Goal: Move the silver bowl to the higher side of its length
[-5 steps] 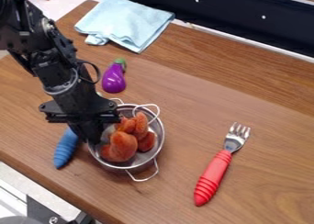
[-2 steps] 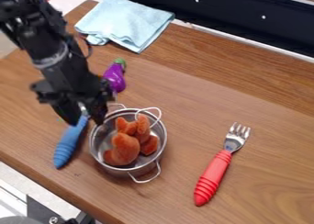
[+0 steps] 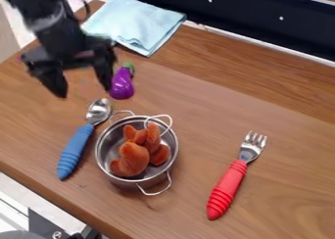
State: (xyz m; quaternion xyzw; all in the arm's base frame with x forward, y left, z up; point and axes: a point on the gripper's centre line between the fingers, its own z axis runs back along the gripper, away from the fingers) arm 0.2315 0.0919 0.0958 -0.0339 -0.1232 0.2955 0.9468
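Silver two-handled bowl (image 3: 111, 146), lying at seven o'clock in the view, with the black two-finger gripper (image 3: 83, 90) at its eleven o'clock, fingers widely parted and empty; retreat, the likely step, should rise clear of the purple toy eggplant (image 3: 122, 84).

- Bright, even light covers the counter (image 3: 281, 203).
- Soft, faint shadow lies beside the silver bowl (image 3: 114, 146); its metal catches pale highlights.
- Small glints show on the spoon (image 3: 99, 109) and the toy eggplant (image 3: 122, 86).
- The arm (image 3: 56, 31) and claw (image 3: 84, 92) are blurred.
- The light's source is unclear.
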